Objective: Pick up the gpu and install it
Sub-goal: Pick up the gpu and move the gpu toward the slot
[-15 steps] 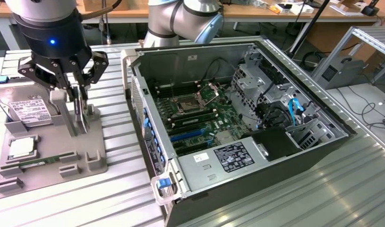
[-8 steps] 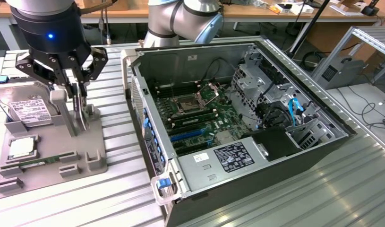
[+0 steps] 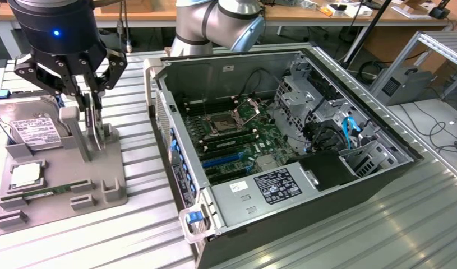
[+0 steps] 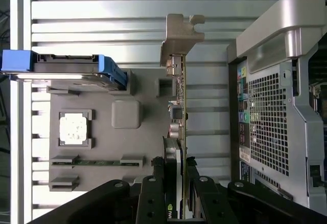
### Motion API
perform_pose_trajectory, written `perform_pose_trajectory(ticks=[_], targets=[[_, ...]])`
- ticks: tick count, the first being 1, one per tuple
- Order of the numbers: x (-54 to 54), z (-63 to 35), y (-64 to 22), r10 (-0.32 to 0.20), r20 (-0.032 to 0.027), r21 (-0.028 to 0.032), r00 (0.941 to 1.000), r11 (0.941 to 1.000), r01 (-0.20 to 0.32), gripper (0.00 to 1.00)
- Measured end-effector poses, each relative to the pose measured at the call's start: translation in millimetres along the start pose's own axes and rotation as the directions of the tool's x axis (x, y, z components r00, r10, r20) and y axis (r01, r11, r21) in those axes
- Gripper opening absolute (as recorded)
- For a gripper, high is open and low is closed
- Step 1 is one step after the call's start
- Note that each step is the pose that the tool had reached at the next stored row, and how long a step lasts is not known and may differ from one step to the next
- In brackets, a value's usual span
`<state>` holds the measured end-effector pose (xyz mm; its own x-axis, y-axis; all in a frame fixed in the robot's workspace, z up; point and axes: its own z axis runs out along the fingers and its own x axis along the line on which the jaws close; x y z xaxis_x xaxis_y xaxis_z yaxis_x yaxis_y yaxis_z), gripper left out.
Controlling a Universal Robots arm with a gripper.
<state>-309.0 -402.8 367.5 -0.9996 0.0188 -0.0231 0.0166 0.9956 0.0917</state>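
gpu [image 4: 179,101] stands on edge, clamped in the tool [image 4: 174,165].

On my feed, the gripper [image 3: 87,97] is matte black and sits below a thick black cylindrical wrist housing [image 3: 56,25], where one small blue light [image 3: 58,32] glows. I can see its fingers [image 4: 152,196] are black jointed link bars, pinned with round silvery screws [image 4: 118,184]. The arm [image 3: 213,22] is smooth silver-grey tube with rounded, light blue joint caps.
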Motion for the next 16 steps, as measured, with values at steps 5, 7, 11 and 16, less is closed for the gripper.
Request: perform_pose_trajectory(ticks=[5,7,11,16], targets=[[-0.1,-4.1,0.4,0.000,0.0000,-0.0004,1.0000,1.0000,0.000,0.27],[-0.1,-6.2,0.6,0.000,0.0000,-0.0008,1.0000,1.0000,0.000,0.27],[-0.3,-12.4,1.2,0.000,0.0000,-0.0013,1.0000,1.0000,0.000,0.27],[-0.4,-18.6,1.7,0.000,0.0001,-0.0022,1.0000,1.0000,0.000,0.27]])
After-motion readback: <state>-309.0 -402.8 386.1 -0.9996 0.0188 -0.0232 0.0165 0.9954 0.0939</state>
